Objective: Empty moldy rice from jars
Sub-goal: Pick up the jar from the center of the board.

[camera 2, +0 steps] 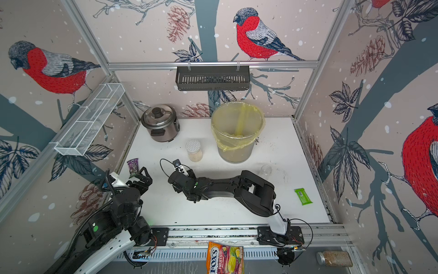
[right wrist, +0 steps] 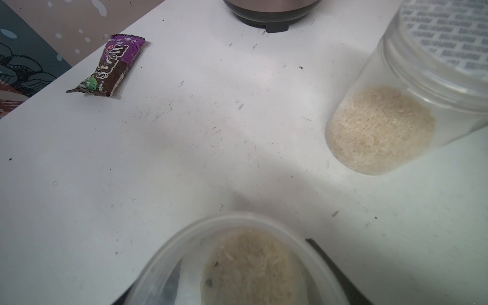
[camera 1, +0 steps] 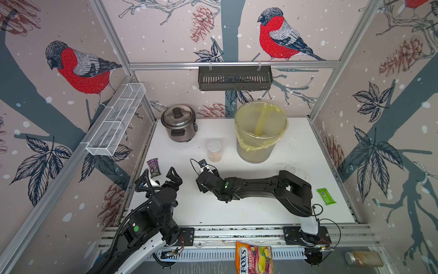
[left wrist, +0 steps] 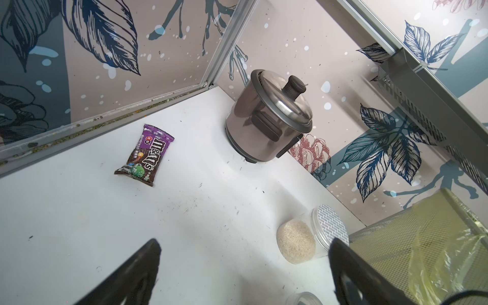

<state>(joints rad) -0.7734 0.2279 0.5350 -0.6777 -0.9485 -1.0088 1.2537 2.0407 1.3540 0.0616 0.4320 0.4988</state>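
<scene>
A wide clear jar point(camera 1: 214, 150) point(camera 2: 194, 150) with a silver dotted lid stands mid-table beside the bin, moldy rice point(right wrist: 380, 129) point(left wrist: 295, 245) in its bottom. My right gripper point(right wrist: 243, 264) point(camera 1: 208, 172) is low over the table with its jaws on either side of a narrower clear jar point(right wrist: 237, 253) that also holds rice. I cannot make out contact with that jar. A second narrow clear jar point(camera 1: 289, 169) point(camera 2: 266, 170) stands right of the arm and looks empty. My left gripper point(left wrist: 244, 245) point(camera 1: 174, 175) hangs open at front left, holding nothing.
A translucent bin point(camera 1: 254, 154) lined with a yellow bag stands at the back right, a rice cooker point(camera 1: 179, 123) at the back left. A purple candy bag point(camera 1: 153, 167) lies near the left wall, a green packet point(camera 1: 326, 196) at the right. A brown-filled jar point(camera 1: 363, 258) lies past the front rail.
</scene>
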